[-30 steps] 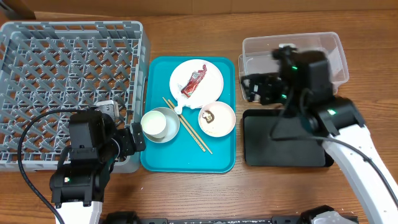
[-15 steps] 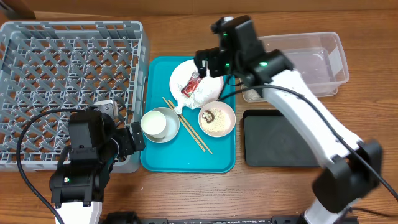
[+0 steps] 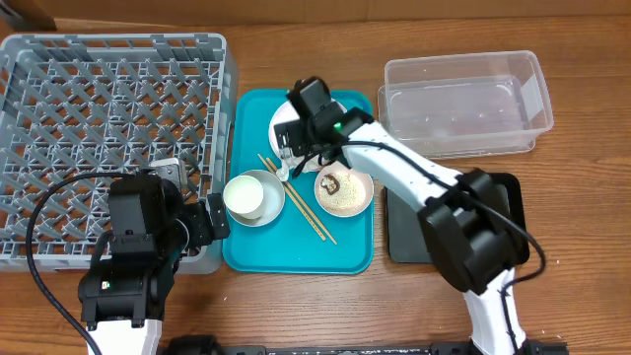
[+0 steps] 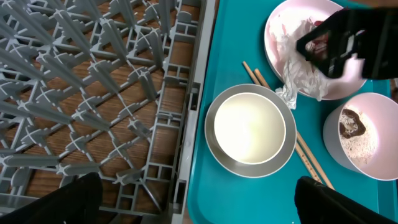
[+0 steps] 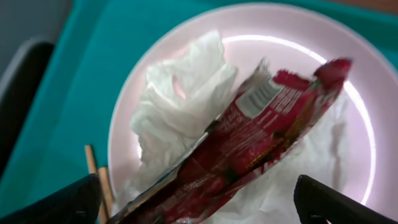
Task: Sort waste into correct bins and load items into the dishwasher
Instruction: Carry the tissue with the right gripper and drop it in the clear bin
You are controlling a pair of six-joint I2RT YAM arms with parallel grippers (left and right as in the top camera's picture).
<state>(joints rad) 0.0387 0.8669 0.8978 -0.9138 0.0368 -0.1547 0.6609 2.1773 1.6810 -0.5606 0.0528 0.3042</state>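
Note:
The white plate [image 5: 367, 93] on the teal serving tray carries a crumpled napkin [image 5: 180, 93] and the red wrapper [image 5: 261, 143]. My right gripper [image 5: 199, 199] hovers low over it, open, with the wrapper lying between its fingers [image 5: 62, 202]. Overhead, this gripper [image 3: 296, 138] hides most of the plate [image 3: 281, 128]. A white cup [image 4: 249, 127] sits inside the grey metal bowl [image 4: 214, 146]. Beside it lie the chopsticks [image 4: 308, 158] and a pinkish bowl [image 4: 357, 137] holding rice and a brown scrap [image 4: 352, 122]. My left gripper [image 4: 199, 202] is open and empty at the rack's corner.
The grey dish rack [image 3: 113, 128] fills the left side, with nothing in it. Everything to be sorted sits on the teal tray [image 3: 296, 247]. The clear tub [image 3: 463, 104] stands at the back right. My right arm partly covers the black tray [image 3: 404, 232] in front of the tub.
My right arm has swung left from above the clear tub to the plate and come down over the wrapper. The left arm has not moved.

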